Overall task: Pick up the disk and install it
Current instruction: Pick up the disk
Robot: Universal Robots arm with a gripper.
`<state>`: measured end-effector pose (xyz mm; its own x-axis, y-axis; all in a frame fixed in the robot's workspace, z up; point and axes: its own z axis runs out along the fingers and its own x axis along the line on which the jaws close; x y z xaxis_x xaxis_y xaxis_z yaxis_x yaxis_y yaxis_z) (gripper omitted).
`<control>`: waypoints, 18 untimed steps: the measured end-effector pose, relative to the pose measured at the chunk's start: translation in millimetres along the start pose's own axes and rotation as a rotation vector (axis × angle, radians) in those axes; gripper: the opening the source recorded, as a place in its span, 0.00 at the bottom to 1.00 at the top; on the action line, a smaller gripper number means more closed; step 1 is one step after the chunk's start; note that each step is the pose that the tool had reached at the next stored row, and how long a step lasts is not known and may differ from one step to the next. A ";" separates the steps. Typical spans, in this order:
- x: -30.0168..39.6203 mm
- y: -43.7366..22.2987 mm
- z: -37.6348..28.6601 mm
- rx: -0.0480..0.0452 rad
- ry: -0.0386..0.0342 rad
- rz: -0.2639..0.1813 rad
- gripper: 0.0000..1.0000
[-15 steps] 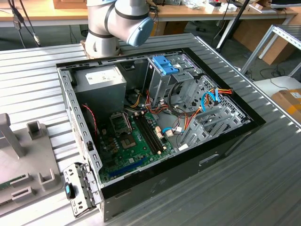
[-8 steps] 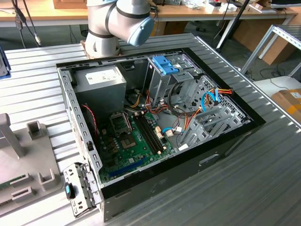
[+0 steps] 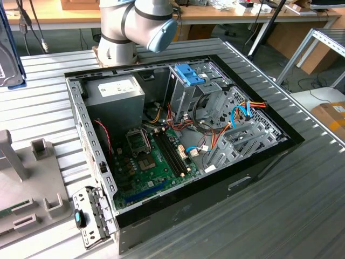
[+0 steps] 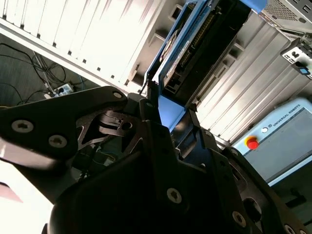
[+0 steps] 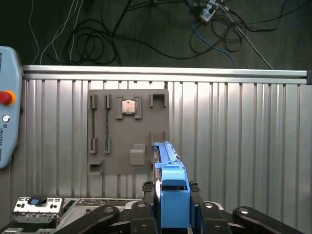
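Our tool (image 5: 170, 191) is closed on the disk (image 5: 168, 163). It grips the disk by its light-blue carrier rail, so in the first wrist view the disk stands on edge, held above the ribbed table (image 5: 243, 126). A grey fixture plate (image 5: 127, 146) lies on the table beneath it. In the exterior view the open computer case (image 3: 215, 199) sits mid-table. The arm's base (image 3: 116, 43) is at the case's twelve o'clock, and the fixture plate is at its eight o'clock.
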<state>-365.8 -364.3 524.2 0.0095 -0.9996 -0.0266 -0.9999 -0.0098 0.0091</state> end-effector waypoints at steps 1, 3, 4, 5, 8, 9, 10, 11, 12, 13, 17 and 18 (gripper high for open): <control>0.0 -2.2 0.0 0.0000 0.0001 0.000 0.37; 0.1 -12.2 -0.1 0.0000 0.0001 0.000 0.37; 0.2 -13.5 -0.1 0.0000 0.0000 0.000 0.37; 0.1 -14.3 -0.1 0.0001 0.0000 0.000 0.37; 0.2 -14.5 -0.1 0.0000 0.0000 0.000 0.37; 0.2 -14.5 -0.1 0.0000 0.0000 0.000 0.37; 0.2 -14.5 -0.1 0.0000 0.0000 0.000 0.37; 0.1 -14.6 -0.1 0.0000 0.0000 0.000 0.37; 0.1 -15.1 -0.2 -0.0001 0.0001 0.000 0.37; 0.2 -16.5 -0.2 0.0000 0.0000 0.000 0.37; 0.3 -26.5 -0.3 0.0000 0.0001 0.000 0.37; 0.3 -28.8 -0.3 0.0000 0.0000 0.000 0.37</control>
<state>-337.0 -364.3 524.2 0.0096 -0.9996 -0.0265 -0.9999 -0.0098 0.0090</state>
